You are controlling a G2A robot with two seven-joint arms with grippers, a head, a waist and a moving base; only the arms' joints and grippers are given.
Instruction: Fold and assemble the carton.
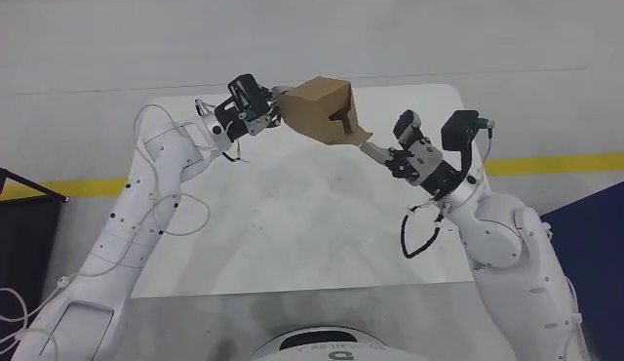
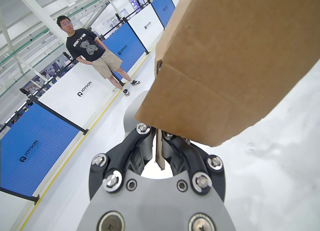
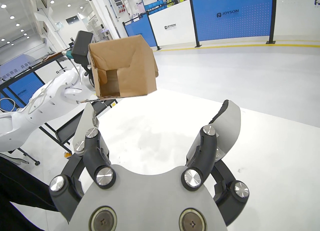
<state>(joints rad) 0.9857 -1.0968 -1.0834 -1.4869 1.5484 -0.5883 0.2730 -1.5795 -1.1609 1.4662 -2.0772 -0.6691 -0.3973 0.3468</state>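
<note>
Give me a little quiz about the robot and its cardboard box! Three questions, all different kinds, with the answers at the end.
1. Fill the gap: the right gripper is ___ (open or shut).
2. What holds the carton? A: the left gripper. B: the right gripper. C: nothing, it lies loose.
3. True or false: the carton lies flat on the table.
Key: 1 open. 2 A. 3 false, it is held up above the table.
</note>
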